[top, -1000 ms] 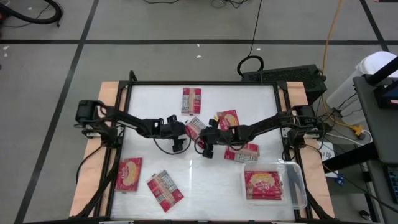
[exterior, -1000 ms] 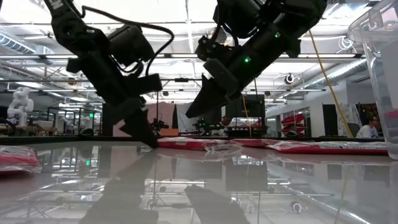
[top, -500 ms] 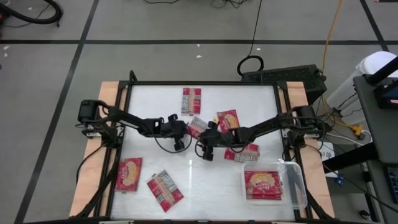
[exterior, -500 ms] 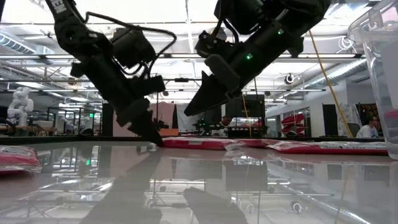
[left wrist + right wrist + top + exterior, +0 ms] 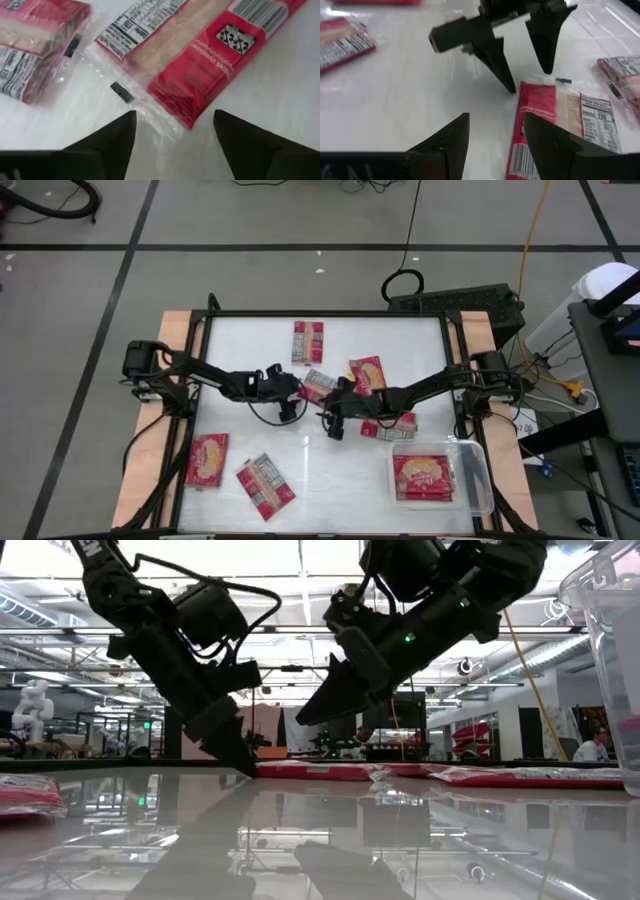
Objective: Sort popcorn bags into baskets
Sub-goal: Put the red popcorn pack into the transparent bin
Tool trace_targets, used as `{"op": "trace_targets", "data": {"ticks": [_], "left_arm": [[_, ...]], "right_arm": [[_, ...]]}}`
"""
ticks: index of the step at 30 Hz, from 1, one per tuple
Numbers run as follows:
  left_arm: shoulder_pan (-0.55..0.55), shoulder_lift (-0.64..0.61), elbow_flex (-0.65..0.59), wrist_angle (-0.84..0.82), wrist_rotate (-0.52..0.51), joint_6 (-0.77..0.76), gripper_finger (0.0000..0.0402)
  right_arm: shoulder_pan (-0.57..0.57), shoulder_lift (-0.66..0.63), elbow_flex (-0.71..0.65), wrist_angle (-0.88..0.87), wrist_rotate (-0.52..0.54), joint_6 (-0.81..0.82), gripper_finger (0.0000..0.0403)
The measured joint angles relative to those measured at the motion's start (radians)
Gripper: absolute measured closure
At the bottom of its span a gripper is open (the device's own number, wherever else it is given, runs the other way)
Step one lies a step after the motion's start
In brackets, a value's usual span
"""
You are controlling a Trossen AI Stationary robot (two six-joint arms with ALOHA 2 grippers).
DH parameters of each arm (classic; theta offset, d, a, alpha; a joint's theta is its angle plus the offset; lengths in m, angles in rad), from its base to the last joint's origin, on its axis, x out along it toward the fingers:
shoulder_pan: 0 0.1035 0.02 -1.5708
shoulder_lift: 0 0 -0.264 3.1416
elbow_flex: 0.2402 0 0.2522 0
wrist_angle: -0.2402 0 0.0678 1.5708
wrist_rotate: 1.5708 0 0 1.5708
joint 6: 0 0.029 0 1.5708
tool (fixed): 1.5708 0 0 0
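Red popcorn bags lie flat on the white table. One bag (image 5: 318, 383) lies print side up in the table's middle, between my two grippers. My left gripper (image 5: 297, 388) (image 5: 175, 125) is open and low at the table (image 5: 245, 765), with a finger on each side of that bag's corner (image 5: 186, 116). My right gripper (image 5: 327, 408) (image 5: 495, 127) is open too and hangs above the table (image 5: 305, 720), just near of the same bag (image 5: 555, 125). The clear basket (image 5: 485, 480) stands at the near right corner with a bag (image 5: 425, 477) inside. My left gripper's fingertips (image 5: 512, 90) are down at the table by the sealed end of the middle bag (image 5: 540, 85), slanting down from the table's left. I cannot tell whether they touch the bag. My right gripper touches nothing.
More bags lie around: one far of centre (image 5: 307, 340), one picture side up (image 5: 367, 372), one beside the right arm (image 5: 388, 423), two at the near left (image 5: 207, 458) (image 5: 265, 480). The basket wall (image 5: 610, 640) shows at the low view's right.
My left gripper has edged toward the table's right, closer to the middle bag, staying low and open. My right gripper has drawn back slightly toward the right, still raised and open. The middle bag has shifted and turned slightly; the other bags have stayed in place.
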Motion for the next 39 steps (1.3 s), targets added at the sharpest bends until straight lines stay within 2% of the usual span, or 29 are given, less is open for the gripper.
{"op": "trace_targets", "data": {"ticks": [3,6,9,12,14,20,23,25,29,32,35,39], "left_arm": [[0.016,0.043,0.005,0.043,0.055,0.016,0.0131],[0.032,0.084,0.006,0.082,0.101,0.020,0.0173],[0.043,0.098,0.006,0.111,0.127,0.039,0.0251],[0.044,0.085,0.005,0.130,0.123,0.046,0.0353],[0.048,0.059,0.001,0.121,0.107,0.031,0.0383],[0.052,-0.083,0.001,0.091,0.099,-0.026,0.0393],[0.061,-0.157,0.000,0.061,0.099,-0.072,0.0395],[0.063,-0.195,0.000,0.057,0.103,-0.090,0.0395],[0.068,-0.235,0.003,0.027,0.111,-0.114,0.0397],[0.077,-0.247,0.000,-0.021,0.116,-0.110,0.0396],[0.085,-0.246,0.001,-0.047,0.118,-0.114,0.0398],[0.084,-0.246,0.001,-0.010,0.118,-0.122,0.0395]], "right_arm": [[0.002,0.000,-0.020,0.051,0.000,0.000,0.0222],[0.004,0.000,-0.024,0.067,-0.001,0.000,0.0222],[0.008,0.000,-0.024,0.067,0.001,0.000,0.0222],[0.009,0.000,-0.024,0.060,0.019,0.000,0.0222],[0.009,0.000,-0.024,0.052,0.033,-0.003,0.0222],[0.009,0.000,-0.024,0.036,0.130,-0.057,0.0222],[0.014,0.000,-0.020,0.035,0.164,-0.134,0.0222],[0.023,0.000,-0.018,0.037,0.232,-0.208,0.0222],[0.061,0.000,-0.015,0.079,0.445,-0.379,0.0222],[0.082,0.000,-0.015,0.125,0.530,-0.527,0.0222],[0.080,0.000,-0.015,0.136,0.545,-0.596,0.0222],[0.054,0.000,-0.015,0.128,0.525,-0.581,0.0222]]}}
